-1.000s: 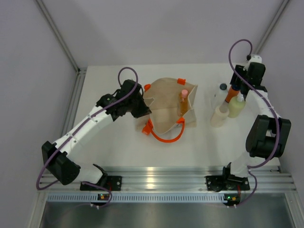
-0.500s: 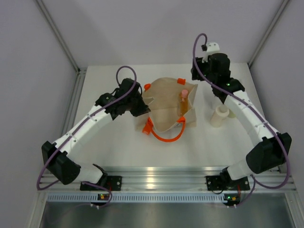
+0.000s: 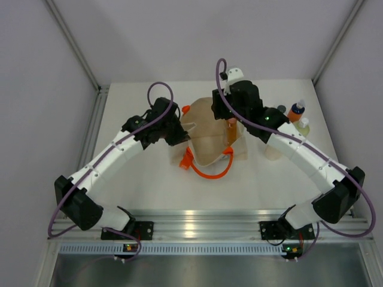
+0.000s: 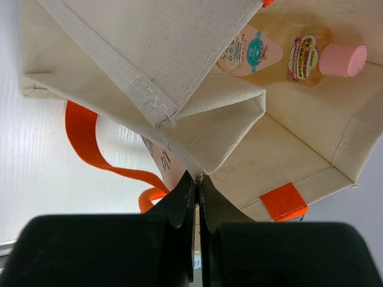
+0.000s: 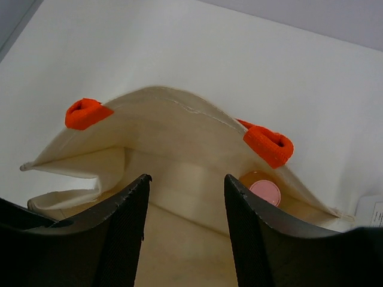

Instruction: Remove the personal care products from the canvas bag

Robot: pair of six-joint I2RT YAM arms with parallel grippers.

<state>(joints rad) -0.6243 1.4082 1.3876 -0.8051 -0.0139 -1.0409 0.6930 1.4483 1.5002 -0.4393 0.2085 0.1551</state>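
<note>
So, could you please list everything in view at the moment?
canvas bag: one, beige, orange handles, centre.
amber bottle: one, pink cap, inside the canvas bag.
orange bottle: one, white cap, far right.
yellow-green bottle: one, white cap, beside the orange bottle.
cream cylinder: one, right of the bag, partly hidden.
dark-capped bottle: one, body hidden, left of the orange bottle.
left gripper: black, shut on the bag's rim.
right gripper: black, open above the bag's mouth.

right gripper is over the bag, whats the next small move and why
Probably shift the right gripper sideways over the pink-capped amber bottle, then lower. Its jaws are open above the canvas bag, but in the wrist view the cap sits outside the gap, past one finger. The left gripper pinches the bag's rim, holding the mouth open.
</note>
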